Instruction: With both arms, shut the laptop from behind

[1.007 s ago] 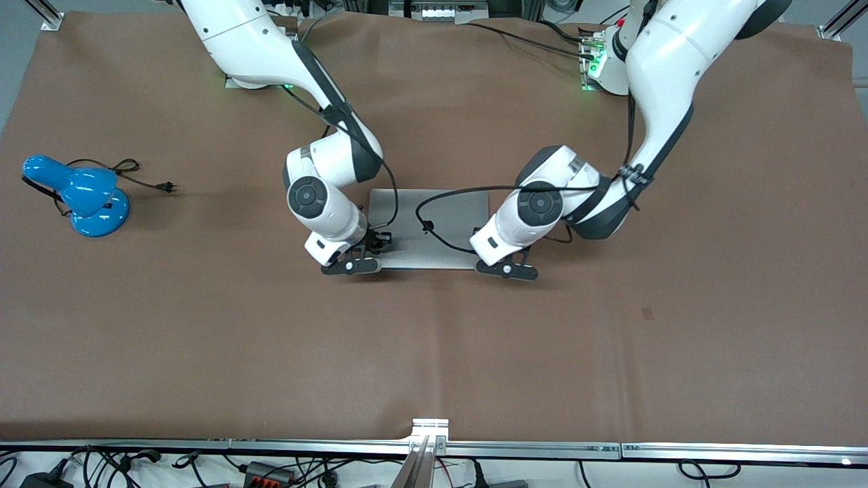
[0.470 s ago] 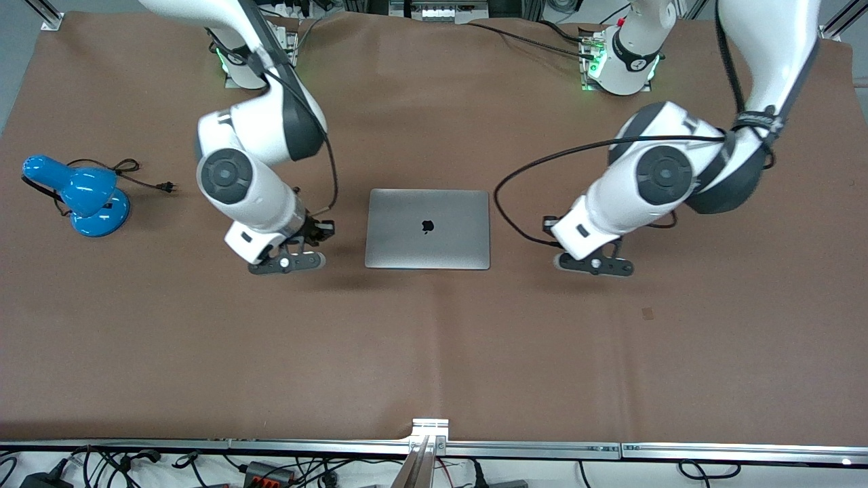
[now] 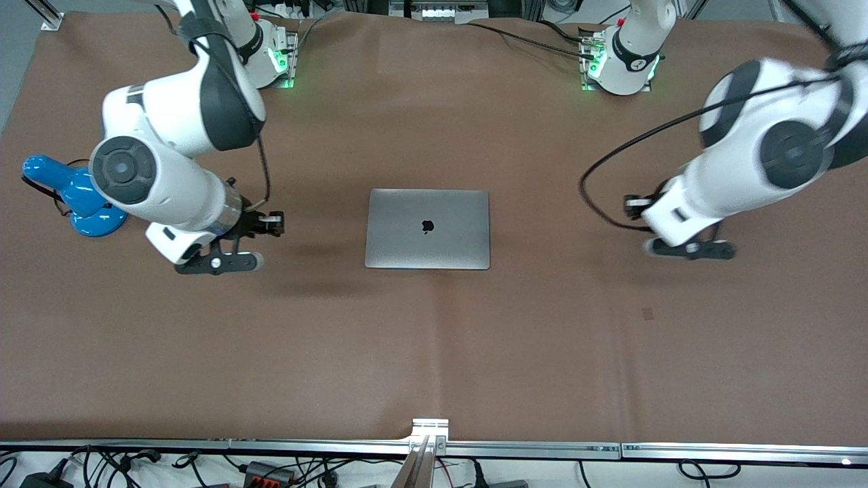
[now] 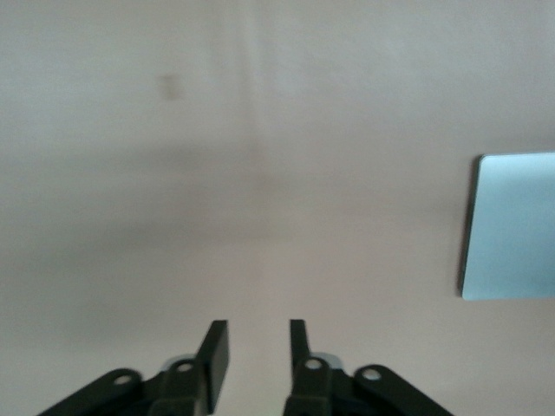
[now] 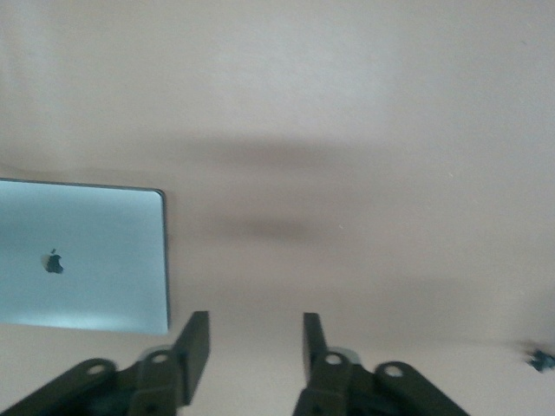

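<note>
Parted fingers [image 4: 213,355] near laptop [image 4: 512,225]

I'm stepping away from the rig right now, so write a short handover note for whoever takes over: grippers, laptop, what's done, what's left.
Left gripper: open, holding nothing, over bare table toward the left arm's end, clear of the laptop.
Right gripper: open, holding nothing, over bare table between the laptop and the blue desk lamp.
Laptop: mid-table, lid fully down and flat, logo facing up; neither arm touches it.
Done: the laptop is closed.
Left: nothing on the laptop itself; probably just park both arms. Mind the lamp and its cord beside the right arm.
</note>
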Controlling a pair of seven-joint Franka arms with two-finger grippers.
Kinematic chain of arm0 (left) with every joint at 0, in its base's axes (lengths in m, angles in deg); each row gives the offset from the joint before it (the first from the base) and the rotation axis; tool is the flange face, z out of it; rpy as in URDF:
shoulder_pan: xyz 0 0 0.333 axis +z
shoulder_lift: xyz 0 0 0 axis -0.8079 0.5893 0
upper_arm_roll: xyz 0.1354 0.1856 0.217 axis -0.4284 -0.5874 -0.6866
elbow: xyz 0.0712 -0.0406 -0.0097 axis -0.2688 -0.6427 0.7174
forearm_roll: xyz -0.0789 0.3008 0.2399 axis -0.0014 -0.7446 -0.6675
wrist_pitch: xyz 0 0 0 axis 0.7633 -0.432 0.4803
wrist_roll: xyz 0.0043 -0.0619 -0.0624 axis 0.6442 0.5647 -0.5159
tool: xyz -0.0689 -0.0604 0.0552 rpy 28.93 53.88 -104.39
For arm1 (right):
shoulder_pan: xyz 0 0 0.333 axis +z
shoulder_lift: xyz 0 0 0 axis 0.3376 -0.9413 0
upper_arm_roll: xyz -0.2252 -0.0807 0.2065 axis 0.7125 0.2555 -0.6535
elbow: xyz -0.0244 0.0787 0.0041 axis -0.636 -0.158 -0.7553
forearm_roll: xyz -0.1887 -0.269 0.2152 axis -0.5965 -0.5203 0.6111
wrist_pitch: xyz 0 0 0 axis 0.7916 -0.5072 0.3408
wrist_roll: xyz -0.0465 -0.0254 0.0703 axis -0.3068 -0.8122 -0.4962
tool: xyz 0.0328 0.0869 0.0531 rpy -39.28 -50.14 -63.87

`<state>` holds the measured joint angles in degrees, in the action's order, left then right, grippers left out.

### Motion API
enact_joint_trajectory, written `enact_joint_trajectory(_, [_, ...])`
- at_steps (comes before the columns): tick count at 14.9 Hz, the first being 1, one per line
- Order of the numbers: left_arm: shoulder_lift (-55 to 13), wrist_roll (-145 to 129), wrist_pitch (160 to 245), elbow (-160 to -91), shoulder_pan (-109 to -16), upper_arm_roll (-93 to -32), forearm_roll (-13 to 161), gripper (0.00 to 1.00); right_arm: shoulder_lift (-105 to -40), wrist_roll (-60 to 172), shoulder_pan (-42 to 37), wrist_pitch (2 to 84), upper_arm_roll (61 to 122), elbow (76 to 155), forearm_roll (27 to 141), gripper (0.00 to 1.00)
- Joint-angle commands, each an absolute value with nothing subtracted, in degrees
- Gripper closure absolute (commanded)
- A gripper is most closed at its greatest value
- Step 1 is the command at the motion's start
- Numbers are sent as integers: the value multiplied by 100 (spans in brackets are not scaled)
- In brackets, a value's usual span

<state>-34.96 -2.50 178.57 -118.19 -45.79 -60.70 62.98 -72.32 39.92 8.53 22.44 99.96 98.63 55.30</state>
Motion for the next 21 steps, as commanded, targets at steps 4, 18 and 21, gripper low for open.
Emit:
enact_joint_trajectory(4, [-4576,-526,17392,-12107,-4924,-7138,6535,0,-7266,4052,787,1839,10220,9230,5220,0])
enact_joint_trajectory(18, [-4479,-517,17180,-11975,-5134,-7534,6666,0,-6607,4938,-1981,2182,8692,9107,4718,0])
enact_joint_trajectory(21, [-4470,-517,17189,-11931,-5134,-7499,6667,0,-6162,5247,-2061,2242,8709,9692,4718,0])
